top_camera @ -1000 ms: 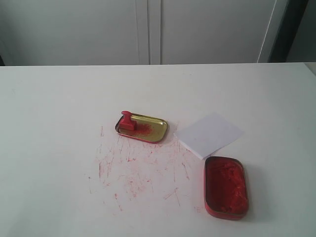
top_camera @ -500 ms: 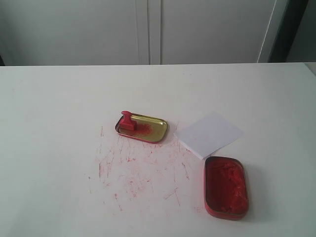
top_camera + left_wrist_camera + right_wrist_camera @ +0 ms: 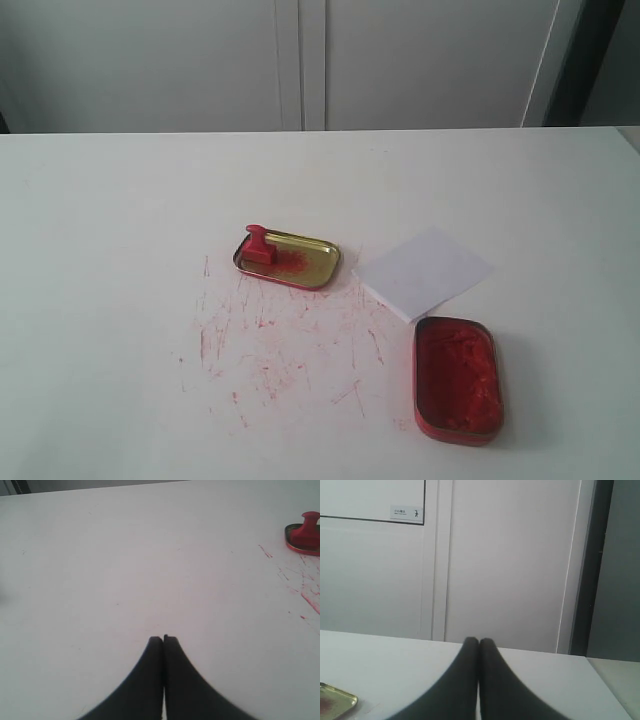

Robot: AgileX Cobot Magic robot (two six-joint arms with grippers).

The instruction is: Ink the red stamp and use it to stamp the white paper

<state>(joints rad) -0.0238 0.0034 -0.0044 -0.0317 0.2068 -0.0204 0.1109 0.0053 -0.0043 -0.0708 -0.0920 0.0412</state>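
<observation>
The small red stamp (image 3: 257, 245) stands upright at the left end of a shallow gold tin lid (image 3: 310, 262) near the table's middle. In the left wrist view the red stamp (image 3: 306, 529) shows at the picture's far edge. The white paper (image 3: 423, 272) lies flat to the right of the lid. In front of the paper sits an oblong red ink tin (image 3: 457, 379). Neither arm appears in the exterior view. My left gripper (image 3: 163, 639) is shut and empty over bare tabletop, far from the stamp. My right gripper (image 3: 479, 641) is shut and empty too, pointing toward the back wall.
Red ink scratches (image 3: 270, 350) smear the white tabletop (image 3: 110, 260) in front of the lid. Grey cabinet doors (image 3: 300, 60) stand behind the table's far edge. A corner of the gold lid (image 3: 335, 702) shows in the right wrist view.
</observation>
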